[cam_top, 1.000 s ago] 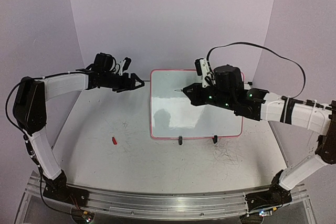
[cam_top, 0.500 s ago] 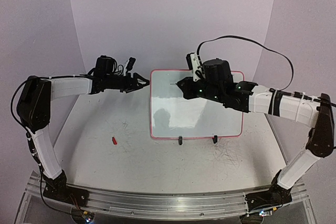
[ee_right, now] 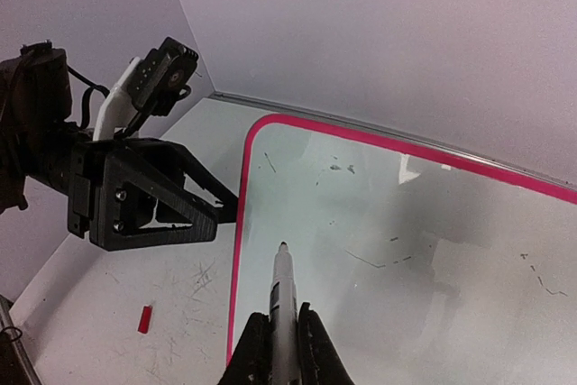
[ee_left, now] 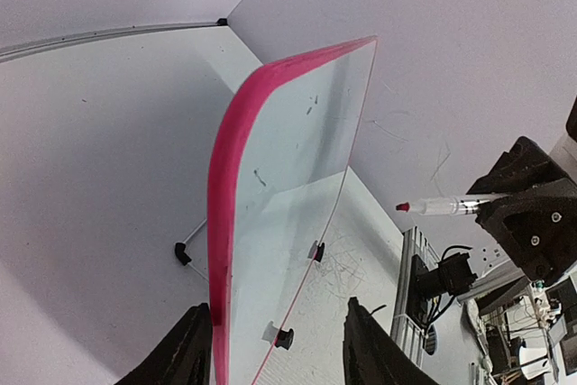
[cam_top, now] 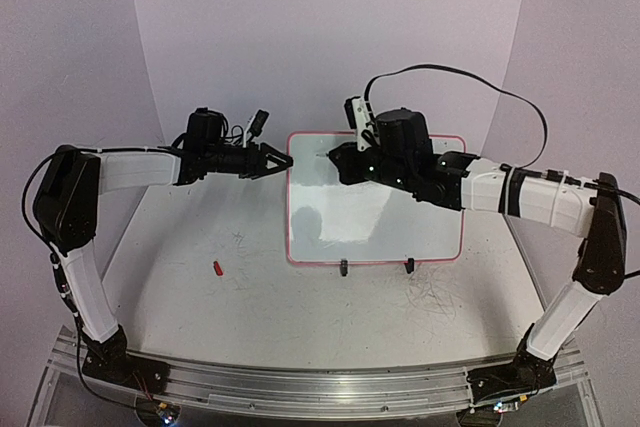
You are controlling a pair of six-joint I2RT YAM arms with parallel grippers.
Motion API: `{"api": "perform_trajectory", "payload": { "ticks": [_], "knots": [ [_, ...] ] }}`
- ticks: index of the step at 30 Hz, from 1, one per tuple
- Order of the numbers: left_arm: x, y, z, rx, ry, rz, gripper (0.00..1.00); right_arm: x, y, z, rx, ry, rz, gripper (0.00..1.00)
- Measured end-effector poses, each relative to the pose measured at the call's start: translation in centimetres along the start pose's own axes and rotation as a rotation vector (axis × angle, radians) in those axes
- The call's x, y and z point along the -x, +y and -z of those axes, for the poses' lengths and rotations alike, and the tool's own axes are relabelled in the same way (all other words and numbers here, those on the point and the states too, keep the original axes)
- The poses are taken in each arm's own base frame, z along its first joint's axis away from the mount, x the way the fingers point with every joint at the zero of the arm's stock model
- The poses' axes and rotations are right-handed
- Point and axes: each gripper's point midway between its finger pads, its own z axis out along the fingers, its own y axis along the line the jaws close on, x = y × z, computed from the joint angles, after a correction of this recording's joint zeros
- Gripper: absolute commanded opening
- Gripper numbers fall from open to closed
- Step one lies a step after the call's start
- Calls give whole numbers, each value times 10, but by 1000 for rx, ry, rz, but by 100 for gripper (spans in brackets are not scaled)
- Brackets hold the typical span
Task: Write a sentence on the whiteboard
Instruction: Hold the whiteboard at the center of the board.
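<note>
Your right gripper [ee_right: 281,317] squeezes the pen [ee_right: 281,277], tip over the board [ee_right: 406,250]. Your left gripper [ee_left: 275,311] sits open around its left edge.

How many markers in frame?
1: the marker, clamped in the right gripper, tip over the whiteboard's far-left area. A small red piece on the table may be its cap, not a second marker. No others visible.
</note>
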Motion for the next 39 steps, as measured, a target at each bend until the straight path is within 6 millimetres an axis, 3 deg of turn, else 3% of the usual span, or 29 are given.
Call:
{"api": "perform_trajectory", "payload": {
  "ticks": [5,9,20,29,39],
  "knots": [
    [1,-2,0,-12,-2,-11,36,1,6,-11,-11,-14,3,0],
    [1,-3,0,-21,-4,-20,33,-4,5,-17,-40,-12,9,0],
    [-8,6,-3,6,-9,-13,45,0,8,-16,-57,-35,10,0],
    [-17,35,1,135,-40,26,53,-1,7,-16,-60,-37,14,0],
    [-11,26,-4,55,-44,54,45,0,6,-13,-62,-39,14,0]
  ]
}}
